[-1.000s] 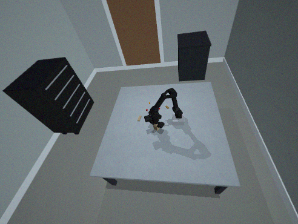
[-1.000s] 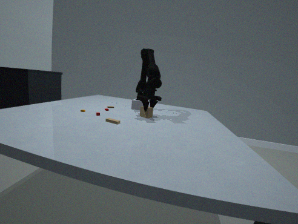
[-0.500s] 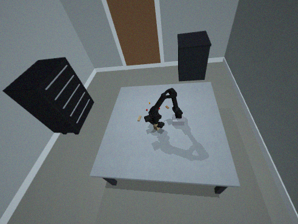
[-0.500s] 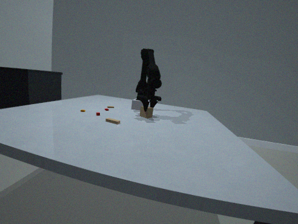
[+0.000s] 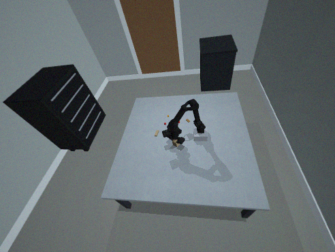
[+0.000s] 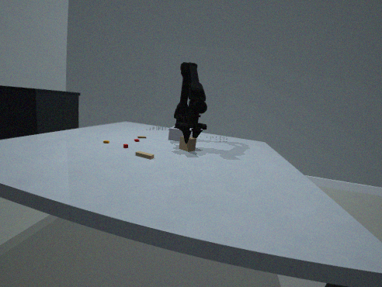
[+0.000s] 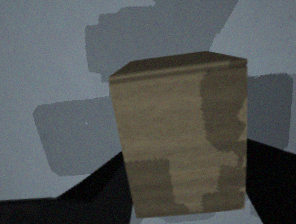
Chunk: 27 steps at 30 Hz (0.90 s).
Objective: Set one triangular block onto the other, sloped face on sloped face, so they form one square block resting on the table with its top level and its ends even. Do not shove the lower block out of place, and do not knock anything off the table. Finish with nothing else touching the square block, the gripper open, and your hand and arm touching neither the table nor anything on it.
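My gripper (image 5: pixel 176 141) (image 6: pixel 192 138) (image 7: pixel 180 149) points down and is shut on the upper triangular block (image 7: pixel 175 130). One finger is on each side of it, and its broad flat face fills the middle of the wrist view. The lower triangular block (image 7: pixel 175 64) shows as a dark strip just beyond the far edge, along a thin seam. In the top and exterior views the two read as one squarish tan block on the table, too small to tell apart. The sloped faces are hidden, and whether they touch fully cannot be told.
On the table (image 5: pixel 136 177) (image 6: pixel 217 194) lie a tan bar (image 5: pixel 156 133) (image 6: pixel 144 155), a smaller tan piece (image 5: pixel 188 120) (image 6: pixel 142 136), two red pieces (image 5: pixel 165 123) (image 6: pixel 126 146) and an orange piece (image 5: pixel 168 116) (image 6: pixel 106 142). A pale grey box (image 5: pixel 201 137) (image 6: pixel 174 134) is by the arm's base.
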Motion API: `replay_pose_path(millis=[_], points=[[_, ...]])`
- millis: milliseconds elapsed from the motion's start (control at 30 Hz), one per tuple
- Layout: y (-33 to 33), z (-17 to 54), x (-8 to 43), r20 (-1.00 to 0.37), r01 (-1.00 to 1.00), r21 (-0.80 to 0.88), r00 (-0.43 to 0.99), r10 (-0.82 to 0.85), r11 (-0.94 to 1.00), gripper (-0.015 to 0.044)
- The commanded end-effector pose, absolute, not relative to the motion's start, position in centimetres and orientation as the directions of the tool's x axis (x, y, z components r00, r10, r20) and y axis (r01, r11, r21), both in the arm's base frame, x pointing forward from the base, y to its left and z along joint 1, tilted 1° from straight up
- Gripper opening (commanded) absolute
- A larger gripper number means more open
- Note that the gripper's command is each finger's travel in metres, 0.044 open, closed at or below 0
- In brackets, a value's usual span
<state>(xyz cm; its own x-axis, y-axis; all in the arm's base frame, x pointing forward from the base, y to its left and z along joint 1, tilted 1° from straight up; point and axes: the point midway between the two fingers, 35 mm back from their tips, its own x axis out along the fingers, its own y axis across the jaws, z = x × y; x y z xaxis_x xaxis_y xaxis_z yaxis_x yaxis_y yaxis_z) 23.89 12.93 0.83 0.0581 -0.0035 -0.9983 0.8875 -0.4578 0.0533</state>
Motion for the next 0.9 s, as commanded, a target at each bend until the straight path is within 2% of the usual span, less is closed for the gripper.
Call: replay_pose_path(millis=[0, 500, 867], points=[[12.75, 0.61, 23.82, -0.998, 0.889, 0.055, 0.056, -0.012, -0.454, 0.0], [12.8, 0.65, 23.83, -0.998, 0.89, 0.057, 0.057, -0.012, -0.452, 0.0], [12.91, 0.78, 23.87, -0.998, 0.888, 0.053, 0.058, -0.004, -0.457, 0.0289]])
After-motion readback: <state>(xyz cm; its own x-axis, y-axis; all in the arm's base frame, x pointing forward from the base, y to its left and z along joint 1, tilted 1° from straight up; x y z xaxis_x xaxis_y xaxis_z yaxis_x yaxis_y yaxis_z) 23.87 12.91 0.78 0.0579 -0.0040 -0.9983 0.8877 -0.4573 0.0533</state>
